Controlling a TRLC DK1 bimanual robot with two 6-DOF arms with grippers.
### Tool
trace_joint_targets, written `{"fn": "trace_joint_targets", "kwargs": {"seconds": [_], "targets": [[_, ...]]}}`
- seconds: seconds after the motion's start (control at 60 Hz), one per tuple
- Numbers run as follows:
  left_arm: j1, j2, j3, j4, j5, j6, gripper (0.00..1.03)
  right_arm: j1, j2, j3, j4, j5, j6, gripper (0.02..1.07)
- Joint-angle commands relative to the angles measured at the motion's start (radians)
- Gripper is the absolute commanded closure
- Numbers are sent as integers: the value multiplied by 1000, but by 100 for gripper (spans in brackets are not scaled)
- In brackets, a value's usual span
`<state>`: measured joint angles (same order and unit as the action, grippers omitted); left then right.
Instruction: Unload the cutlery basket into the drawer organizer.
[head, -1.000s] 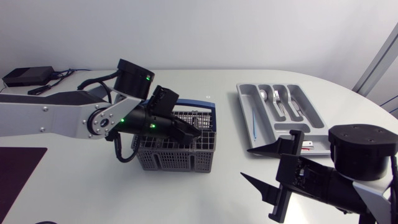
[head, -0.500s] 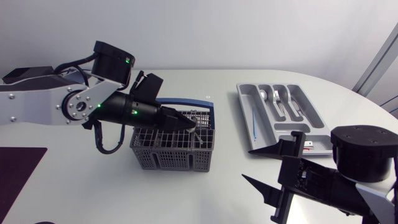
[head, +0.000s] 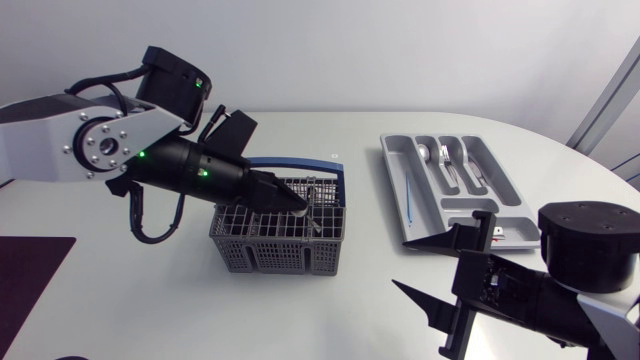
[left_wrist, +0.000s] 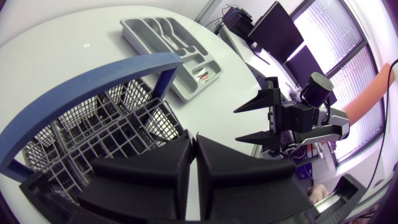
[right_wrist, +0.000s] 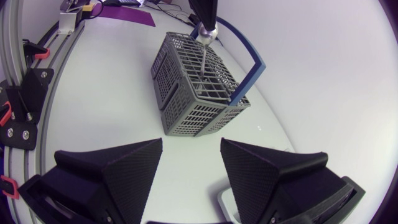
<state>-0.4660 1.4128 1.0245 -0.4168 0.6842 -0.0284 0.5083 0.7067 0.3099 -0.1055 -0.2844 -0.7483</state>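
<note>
Your cutlery basket (head: 262, 252) sits on the tabletop (head: 350, 300), and a thin metal piece (right_wrist: 204, 55) stands in it, its type unreadable and its top hidden inside your left pincer (head: 306, 208), which is clamped on it. The drawer organizer (head: 392, 165) lies well right; your right pincer (right_wrist: 191, 146) gapes near it.

A white, round-edged table (head: 330, 310) under soft, even light.

Bench (head: 360, 130): white. Basket (head: 280, 245): dark grey, square-grid mesh; handle (left_wrist: 93, 74) blue. Organizer (head: 389, 160): light grey. Utensil (right_wrist: 208, 34): silver. Left gripper (left_wrist: 193, 138), right gripper (right_wrist: 189, 162): matte black. Left arm (head: 40, 150): silver-grey links, black joints, green lights. Mat (head: 30, 270): dark purple.
</note>
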Motion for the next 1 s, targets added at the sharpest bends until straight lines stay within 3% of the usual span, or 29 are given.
{"fn": "trace_joint_targets", "kwargs": {"seconds": [0.0,0.417,0.683,0.917,0.983], "targets": [[1,-40,42,-37,12,38,100,-7,-7,-14,-10,-4,-14,38],[0,-169,62,-112,18,113,100,-27,-61,21,-63,-24,-13,38],[-66,-80,45,-163,138,412,100,-189,-47,123,-157,-260,1,38],[-155,8,60,-171,175,541,100,-140,-41,147,-160,-263,15,39],[-174,32,77,-195,193,591,100,-102,-30,155,-161,-263,20,49]]}}
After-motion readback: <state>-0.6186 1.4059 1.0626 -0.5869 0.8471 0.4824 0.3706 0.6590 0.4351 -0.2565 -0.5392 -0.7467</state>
